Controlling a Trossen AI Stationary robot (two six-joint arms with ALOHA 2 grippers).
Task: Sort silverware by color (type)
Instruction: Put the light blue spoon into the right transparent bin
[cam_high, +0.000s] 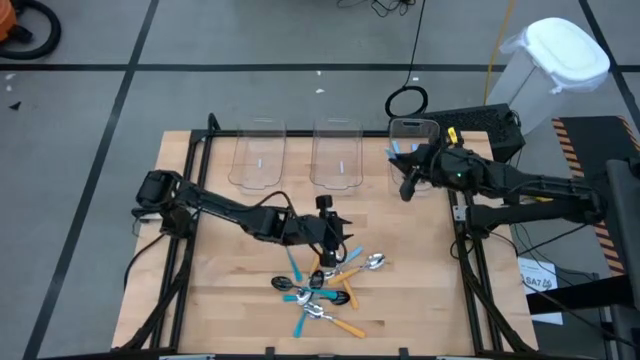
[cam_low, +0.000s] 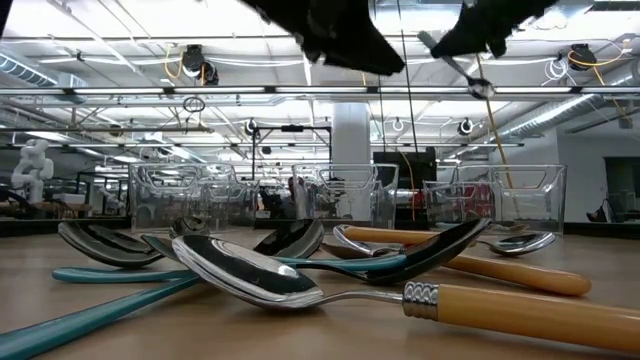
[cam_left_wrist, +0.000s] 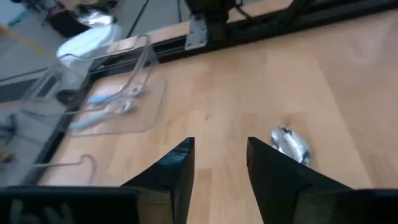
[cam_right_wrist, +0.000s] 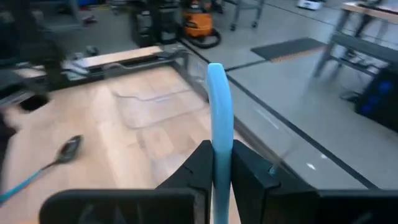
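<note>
The right gripper (cam_right_wrist: 222, 163) pinches a light-blue spoon (cam_right_wrist: 218, 106) above the right-hand bin (cam_high: 412, 152). The left gripper (cam_left_wrist: 219, 163), fingers slightly apart and empty, hangs over the spoon pile (cam_high: 325, 288) near the table's (cam_high: 210, 310) front.

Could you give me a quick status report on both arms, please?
Right tool shut on light-blue spoon handle by the right-hand clear plastic bin. Left tool over mixed spoon pile, holding nothing. No obstruction seen.
</note>
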